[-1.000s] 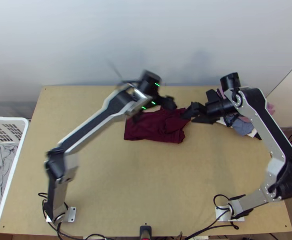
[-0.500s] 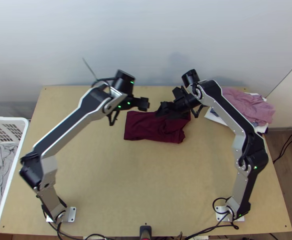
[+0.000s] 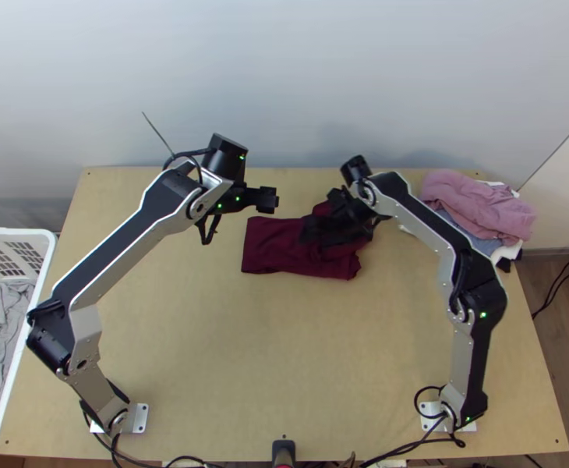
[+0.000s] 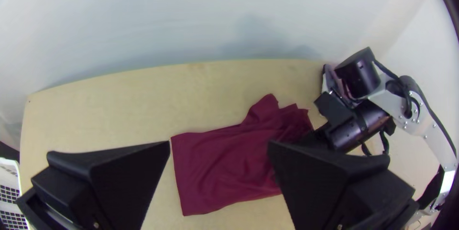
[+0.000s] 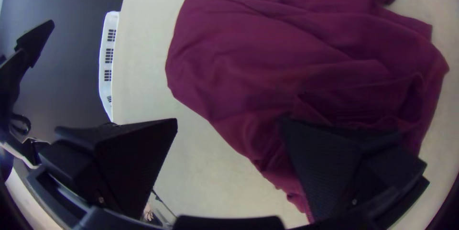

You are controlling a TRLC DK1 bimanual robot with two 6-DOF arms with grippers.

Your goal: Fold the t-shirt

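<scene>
While the dark maroon, soft-cloth t-shirt (image 3: 273, 248) lay in the far middle of the light wooden table (image 3: 269, 351), folded into a rough oblong, its end toward the left arm was fairly flat and the other end was rumpled. Left gripper (image 4: 219, 143): black fingers well apart, nothing held, up off the table beside the flat end. Right gripper (image 5: 229, 121): also wide apart, over the rumpled end, no cloth pinched; couldn't tell if a finger touched it. Handling, my read: light, limp, thin knit, nothing fragile. Didn't look slippery against the wood, but layers could have slid over each other, and a one-layer pinch would likely have opened the fold. Best grip looked like the short maroon flap (image 4: 263, 110) jutting from the far edge, to tuck it in; after that, both corners of the flat end, all layers together, low and slow. Loose creases at the rumpled end were a poor grip, likely to drag the stack askew. Labels/writing: couldn't make out any on the cloth.
</scene>
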